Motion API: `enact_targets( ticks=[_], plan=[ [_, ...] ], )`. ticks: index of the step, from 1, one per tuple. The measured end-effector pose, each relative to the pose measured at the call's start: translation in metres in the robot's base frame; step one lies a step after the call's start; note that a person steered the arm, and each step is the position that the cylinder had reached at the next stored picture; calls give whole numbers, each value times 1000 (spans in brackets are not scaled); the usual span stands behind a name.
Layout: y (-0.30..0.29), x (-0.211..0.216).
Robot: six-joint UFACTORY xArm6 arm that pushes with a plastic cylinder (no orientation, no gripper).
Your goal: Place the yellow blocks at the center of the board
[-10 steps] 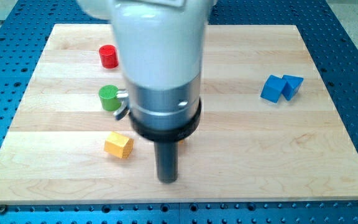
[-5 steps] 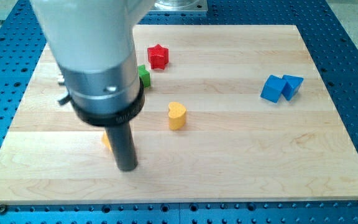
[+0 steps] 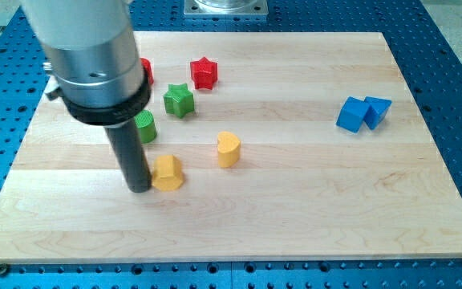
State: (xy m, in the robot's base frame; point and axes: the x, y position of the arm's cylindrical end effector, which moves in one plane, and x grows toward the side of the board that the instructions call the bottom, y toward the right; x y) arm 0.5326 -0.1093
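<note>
A yellow heart-shaped block (image 3: 228, 148) stands near the middle of the wooden board (image 3: 295, 201). A second yellow block (image 3: 168, 172), many-sided, lies to its lower left. My tip (image 3: 139, 189) is down on the board right at that block's left side, touching or nearly touching it. The arm's wide body covers the board's upper left.
A green star (image 3: 178, 100) and a red star (image 3: 204, 72) lie above the yellow blocks. A green cylinder (image 3: 146, 127) and a red block (image 3: 145, 71) are partly hidden behind the arm. Two blue blocks (image 3: 363, 113) sit together at the right.
The arm has swung left across the board, from right of the many-sided yellow block to its left side. That block now sits slightly further right. The stars and heart have come into sight.
</note>
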Motion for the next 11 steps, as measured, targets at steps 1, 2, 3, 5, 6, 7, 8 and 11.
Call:
enact_targets(
  ticks=[1, 2, 3, 5, 6, 7, 8, 11],
  plan=[
    [-9, 26],
    [6, 20],
    [37, -9],
    [77, -20],
    [88, -25],
    [88, -47],
    [102, -49],
    [146, -59]
  ],
)
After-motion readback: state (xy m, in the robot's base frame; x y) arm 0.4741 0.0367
